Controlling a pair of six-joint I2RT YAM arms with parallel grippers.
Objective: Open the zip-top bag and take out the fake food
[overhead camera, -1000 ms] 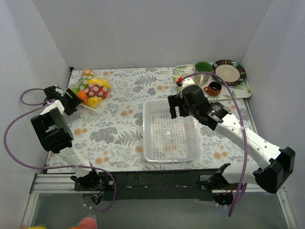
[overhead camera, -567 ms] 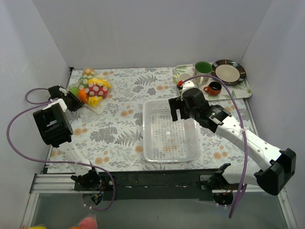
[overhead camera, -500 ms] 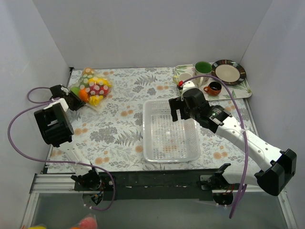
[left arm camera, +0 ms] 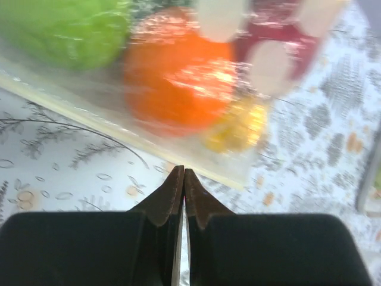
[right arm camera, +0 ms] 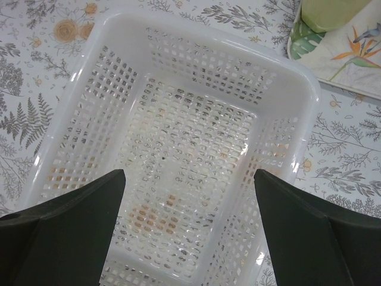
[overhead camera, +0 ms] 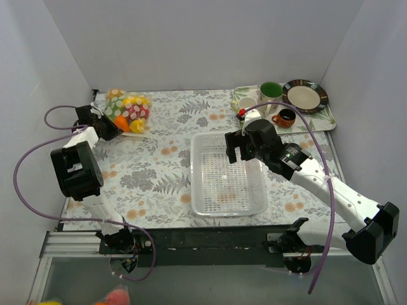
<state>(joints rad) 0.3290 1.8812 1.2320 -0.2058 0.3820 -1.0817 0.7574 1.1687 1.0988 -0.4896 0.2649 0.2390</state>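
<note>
**Item:** zip-top bag (overhead camera: 127, 109), clear film with white polka dots.

**Location:** on the desk (overhead camera: 159, 171), well apart from the white basket (overhead camera: 194, 181), beyond it on the left arm's side.

**Contents:** fake food (left arm camera: 178, 83). Orange, green, red and yellow pieces are visible, all inside the film.

**Left end effector** (left arm camera: 183, 174): fingers pressed together, tips at the bag's near edge. Whether any film is caught between them cannot be told.

**Right end effector** (right arm camera: 189, 173): fingers spread wide, directly above the basket, carrying nothing.

**Progress:** early, by appearance. The seal strip along the bag's edge looks unbroken. No piece lies outside the bag or in the basket.

**Outstanding:** part the zip, then take out every piece.

**Markings:** no brand, label or legible writing anywhere. The patterns include the dots on the bag and the leaf-and-flower print on the desk covering.
</note>
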